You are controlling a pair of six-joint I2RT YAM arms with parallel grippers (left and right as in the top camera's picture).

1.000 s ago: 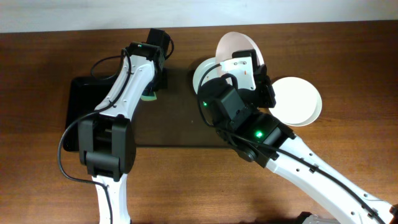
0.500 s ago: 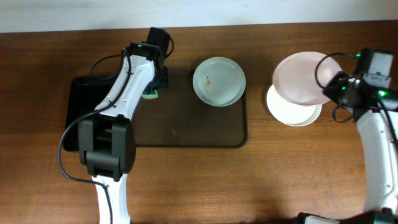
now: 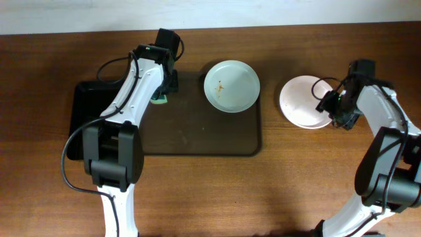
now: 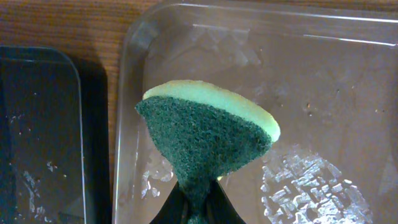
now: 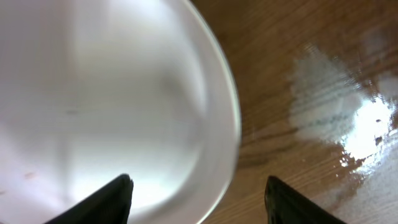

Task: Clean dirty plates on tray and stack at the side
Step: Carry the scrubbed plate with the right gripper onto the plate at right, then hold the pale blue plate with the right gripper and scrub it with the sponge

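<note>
Plates of this kind are judged stiff, smooth-glazed and breakable. They would be light enough for one arm but slippery when wet, so a hold is best taken across the raised rim, with one finger above and one below, and not on the flat middle. A plate should be set down gently, since a drop onto the stack could chip both pieces.

One dirty plate (image 3: 231, 85) is seen lying flat in the far right part of the tray (image 3: 197, 135), with small brown-orange smears (image 3: 221, 85) on its left half. A stack (image 3: 301, 102) is seen on the worktop (image 3: 296, 184) to the right of the tray, well apart from it. Its top plate is plain to see, and it is taken for two plates, though the lower one is almost wholly hidden. Three plates are thus counted, along with one sponge and two trays.

The right gripper (image 3: 333, 108) is held at the right edge of the stack with its fingers spread wide. In the right wrist view the plate rim passes between them and is not pinched. The left gripper (image 3: 160, 93) is clamped on a folded sponge (image 4: 205, 137), with the green scouring face outward and the yellow foam behind. It hangs over the far left corner of the tray, just beside the black tray (image 3: 85, 118). The tray's surface looks wet there.
</note>
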